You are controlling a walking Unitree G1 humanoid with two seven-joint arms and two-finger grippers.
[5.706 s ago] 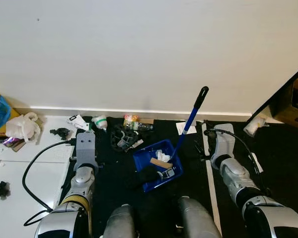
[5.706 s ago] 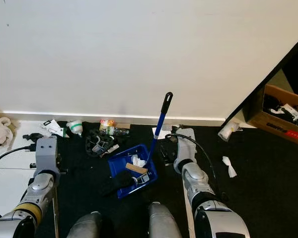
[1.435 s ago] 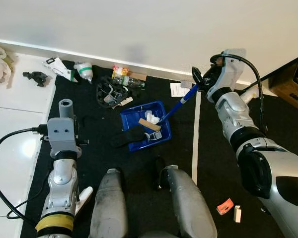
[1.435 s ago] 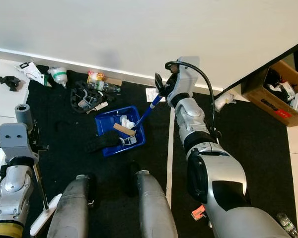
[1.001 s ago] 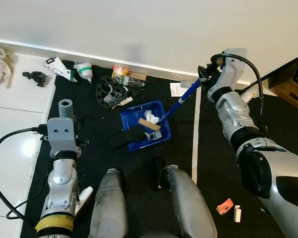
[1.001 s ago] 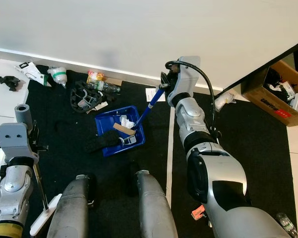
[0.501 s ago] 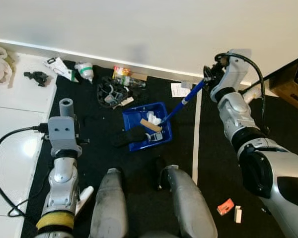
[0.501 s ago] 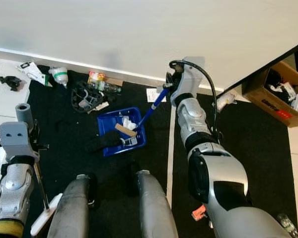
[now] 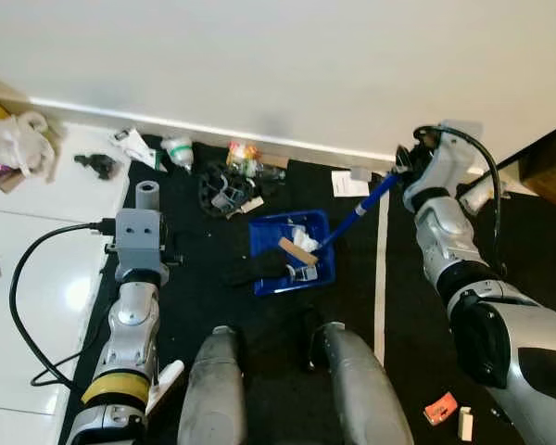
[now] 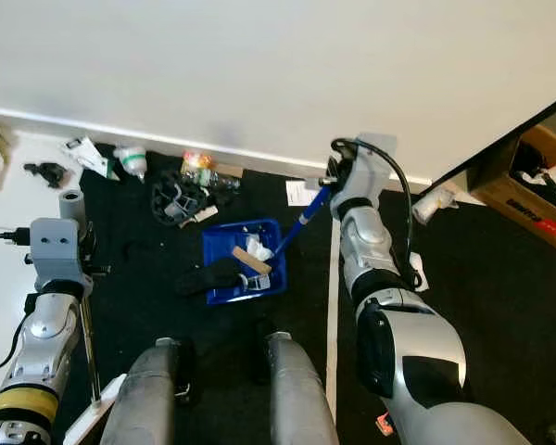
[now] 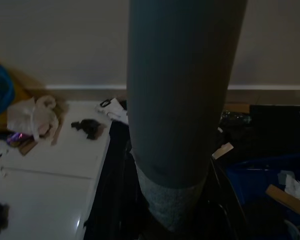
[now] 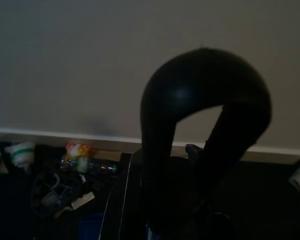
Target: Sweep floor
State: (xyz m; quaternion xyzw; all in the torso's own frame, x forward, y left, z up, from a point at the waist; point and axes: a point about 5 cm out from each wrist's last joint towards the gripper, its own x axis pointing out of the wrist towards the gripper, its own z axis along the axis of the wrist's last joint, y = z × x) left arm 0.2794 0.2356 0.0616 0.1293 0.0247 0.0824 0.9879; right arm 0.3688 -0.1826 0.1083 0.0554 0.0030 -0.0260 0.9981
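A blue dustpan [image 9: 292,264] lies on the black mat, holding white crumpled paper, a small wooden piece and a dark rag over its front lip. Its long blue handle [image 9: 357,211] slants up to the right, where my right gripper [image 9: 403,171] is shut on the black loop end [image 12: 202,125]. My left gripper [image 9: 141,267] is shut on an upright grey broom pole [image 11: 182,110], whose top [image 9: 147,193] sticks up above the wrist. The thin stick [image 10: 86,343] runs down toward a white broom foot by my left leg.
Litter lies along the wall: a black plastic frame [image 9: 224,193], a bottle [image 9: 246,156], a green-banded white cup [image 9: 179,150] and paper [image 9: 349,184]. White tiles and a plastic bag [image 9: 14,144] are at left. A cardboard box [image 10: 528,199] is at right, a red scrap [image 9: 440,408] beside my right leg.
Since 5.7 s ago my right gripper has risen and taken the dustpan handle's end, tilting it rightward. Over the last second only the camera has shifted; both holds are unchanged.
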